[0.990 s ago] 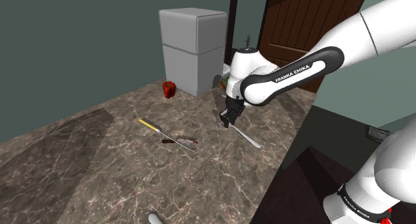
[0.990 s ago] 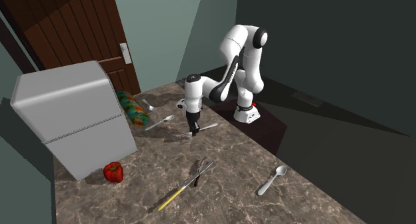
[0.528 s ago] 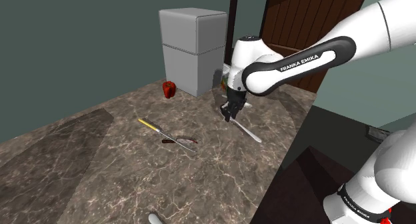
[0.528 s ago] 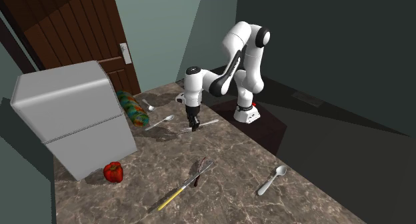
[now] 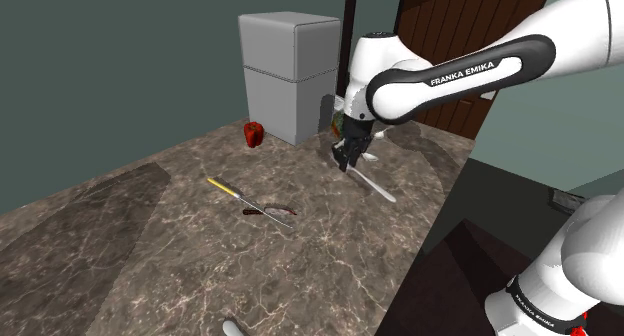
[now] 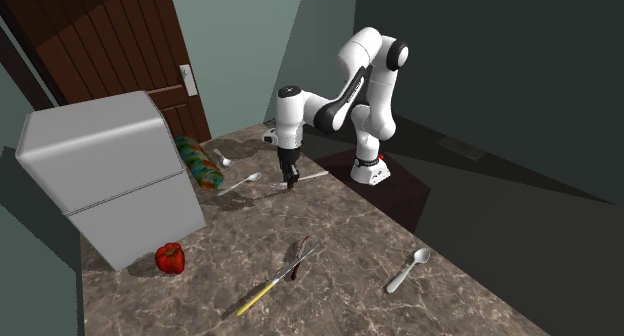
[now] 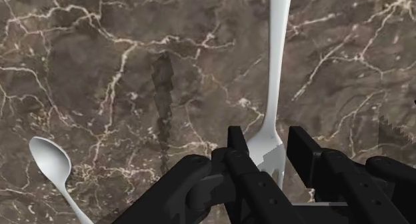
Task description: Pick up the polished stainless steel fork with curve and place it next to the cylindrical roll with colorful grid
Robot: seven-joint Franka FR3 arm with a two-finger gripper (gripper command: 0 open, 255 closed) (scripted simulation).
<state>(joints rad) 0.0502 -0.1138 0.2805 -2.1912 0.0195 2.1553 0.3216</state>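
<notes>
A pale, silvery fork (image 7: 275,69) sits clasped by its head between my black fingers, its long handle pointing away from the hand. My gripper (image 7: 267,156) is shut on it. In the shoulder view the gripper (image 5: 345,160) holds the fork (image 5: 372,184) above the marble top, handle slanting down toward the stand. The second exterior view shows the gripper (image 6: 290,181) with the fork (image 6: 310,175) a short way from the roll with a colourful pattern (image 6: 198,162), which lies against the grey box. The roll and fork are apart.
A grey fridge-like box (image 6: 110,174) stands at the table's far end with a red pepper (image 6: 170,257) beside it. A white spoon (image 6: 240,183) lies between roll and gripper. A yellow-handled knife (image 6: 268,282) and another spoon (image 6: 408,270) lie further off.
The gripper, still shut on the fork, has lifted it nearly straight up above the marble top. The other things have not moved.
</notes>
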